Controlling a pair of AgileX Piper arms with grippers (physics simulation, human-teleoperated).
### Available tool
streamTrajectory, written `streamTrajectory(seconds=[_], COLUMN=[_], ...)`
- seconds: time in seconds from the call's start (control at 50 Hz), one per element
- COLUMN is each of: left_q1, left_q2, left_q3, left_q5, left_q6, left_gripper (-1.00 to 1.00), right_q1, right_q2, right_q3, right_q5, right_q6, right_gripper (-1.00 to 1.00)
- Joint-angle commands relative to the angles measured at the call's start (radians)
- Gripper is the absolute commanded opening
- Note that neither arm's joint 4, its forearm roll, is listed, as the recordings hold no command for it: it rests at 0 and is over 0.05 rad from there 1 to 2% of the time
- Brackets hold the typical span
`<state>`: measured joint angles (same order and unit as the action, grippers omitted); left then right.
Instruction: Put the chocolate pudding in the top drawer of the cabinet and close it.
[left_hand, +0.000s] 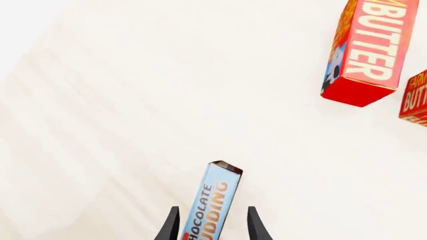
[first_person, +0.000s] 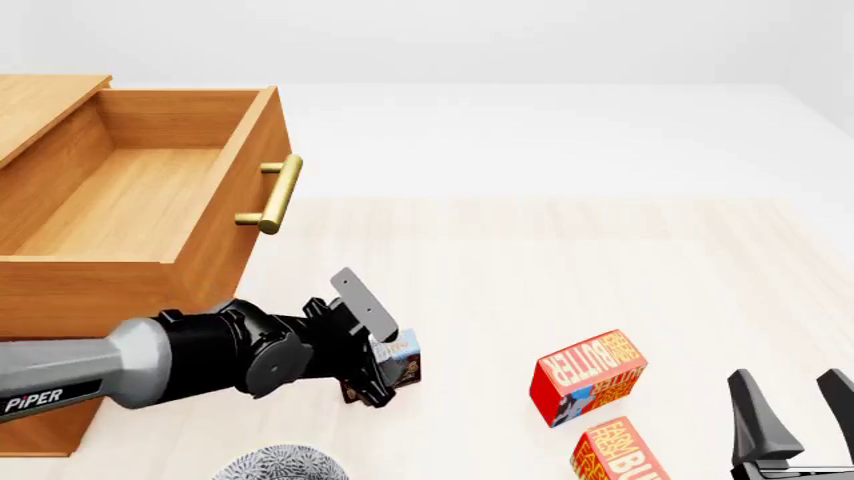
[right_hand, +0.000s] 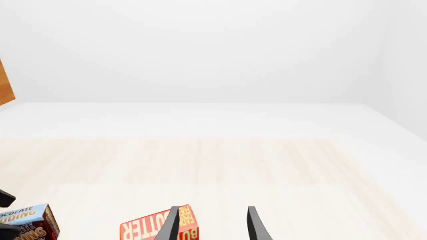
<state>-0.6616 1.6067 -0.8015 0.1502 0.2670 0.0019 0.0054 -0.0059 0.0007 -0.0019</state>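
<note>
The left gripper (left_hand: 213, 225) is open around the chocolate pudding (left_hand: 215, 200), not yet clamping it; the box looks light and rigid, so moderate grip should suffice

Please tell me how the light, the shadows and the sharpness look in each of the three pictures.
Front view: even, soft light, sharp everywhere; the open top drawer is clearly lit inside. Left wrist view: the table is nearly washed out, the chocolate pudding lettering readable, shadows very faint. Right wrist view: pale, no glare; the butter box is cut by the frame edge.
</note>
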Motion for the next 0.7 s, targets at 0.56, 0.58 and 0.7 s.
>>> streamTrajectory(seconds=[0.56,0.58,0.7], left_q1=[0.035,0.042,0.031], left_q2=[0.07,0.066,0.06], left_q3=[0.01,0.01,0.014], left_q5=[-0.044,-0.043,-0.038], left_q6=[-0.022,-0.011,-0.027], left_gripper=[1.0,1.0,-1.0], right_q1=[0.0,0.0,0.0], right_q2=[0.0,0.0,0.0], right_q3=[0.0,0.0,0.0], right_q5=[0.0,0.0,0.0], right_q6=[0.0,0.0,0.0], right_gripper=[1.0,1.0,1.0])
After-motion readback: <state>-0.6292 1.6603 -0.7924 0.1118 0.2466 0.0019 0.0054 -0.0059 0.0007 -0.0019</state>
